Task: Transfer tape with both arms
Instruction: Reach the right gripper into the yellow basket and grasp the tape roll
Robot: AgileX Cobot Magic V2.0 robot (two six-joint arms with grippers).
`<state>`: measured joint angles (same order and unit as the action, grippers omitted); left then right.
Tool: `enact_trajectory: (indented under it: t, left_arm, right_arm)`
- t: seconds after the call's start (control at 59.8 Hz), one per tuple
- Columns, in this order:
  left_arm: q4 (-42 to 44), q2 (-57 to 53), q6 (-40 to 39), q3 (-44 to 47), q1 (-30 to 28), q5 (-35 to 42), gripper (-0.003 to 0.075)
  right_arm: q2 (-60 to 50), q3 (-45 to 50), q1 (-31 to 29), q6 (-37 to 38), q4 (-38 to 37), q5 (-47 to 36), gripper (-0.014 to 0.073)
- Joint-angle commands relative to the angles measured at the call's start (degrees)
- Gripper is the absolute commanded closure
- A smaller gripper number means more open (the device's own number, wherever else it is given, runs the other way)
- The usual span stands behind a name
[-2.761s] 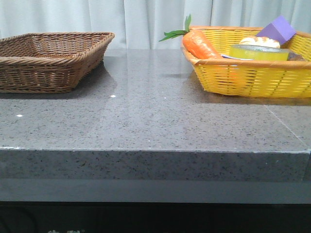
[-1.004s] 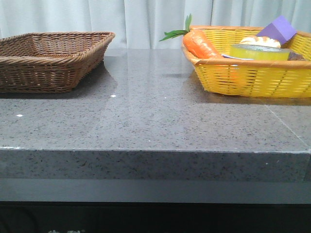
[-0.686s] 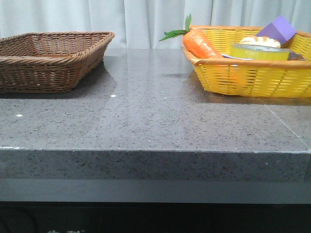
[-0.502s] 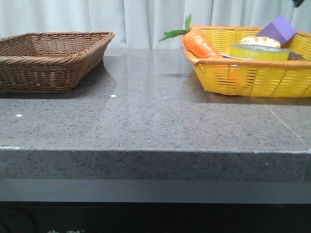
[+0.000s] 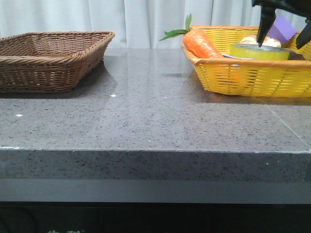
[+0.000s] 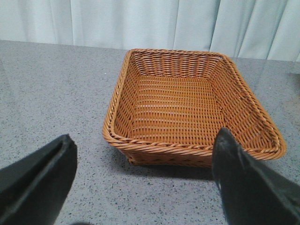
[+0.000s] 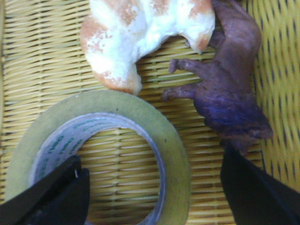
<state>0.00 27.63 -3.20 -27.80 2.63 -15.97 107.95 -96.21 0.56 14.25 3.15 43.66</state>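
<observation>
One tape [image 7: 101, 150] core shows illegible green print.

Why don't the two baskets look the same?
The brown basket is dark brown wicker, while the yellow basket is bright yellow with an orange rim. The brown basket holds nothing, as the left wrist view shows; the yellow basket holds the tape, a carrot, a bread piece and other things. Both are woven and sit on the grey table.
</observation>
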Motion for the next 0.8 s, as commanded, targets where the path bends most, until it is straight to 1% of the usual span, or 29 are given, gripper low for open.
enact_trajectory:
  t: [0.0, 0.184, 0.251, 0.301, 0.485, 0.535, 0.586, 0.653, 0.786]
  left_arm:
    - [0.0, 0.76, -0.45, -2.1, -0.14, 4.6, 0.0134]
    - [0.0, 0.76, -0.45, -2.1, -0.14, 4.6, 0.0134]
    - [0.0, 0.76, -0.45, -2.1, -0.14, 4.6, 0.0134]
    - [0.0, 0.76, -0.45, -2.1, -0.14, 4.6, 0.0134]
    - [0.0, 0.76, -0.45, -2.1, -0.14, 4.6, 0.0134]
    - [0.0, 0.76, -0.45, -2.1, -0.14, 4.6, 0.0134]
    - [0.0, 0.76, -0.45, -2.1, -0.14, 4.6, 0.0134]
    - [0.0, 0.76, -0.45, -2.1, -0.14, 4.6, 0.0134]
    - [0.0, 0.76, -0.45, -2.1, -0.14, 4.6, 0.0134]
  right_arm:
    - [-2.15, -2.58, 0.01, 0.38, -0.74, -2.03, 0.0002]
    - [-0.06, -2.58, 0.01, 0.38, -1.93, -0.85, 0.0004]
    - [0.28, -2.58, 0.01, 0.38, -1.93, -0.06, 0.0023]
    - [0.39, -2.58, 0.01, 0.38, -1.93, 0.2, 0.0066]
    - [0.39, -2.58, 0.01, 0.32, -1.93, 0.67, 0.0333]
    - [0.39, -2.58, 0.01, 0.32, -1.93, 0.72, 0.0382]
    - [0.28, -2.58, 0.01, 0.32, -1.93, 0.72, 0.0424]
    - [0.12, -2.58, 0.01, 0.32, -1.96, 0.58, 0.0457]
    - [-1.02, -2.74, 0.01, 0.32, -2.0, 0.1, 0.0474]
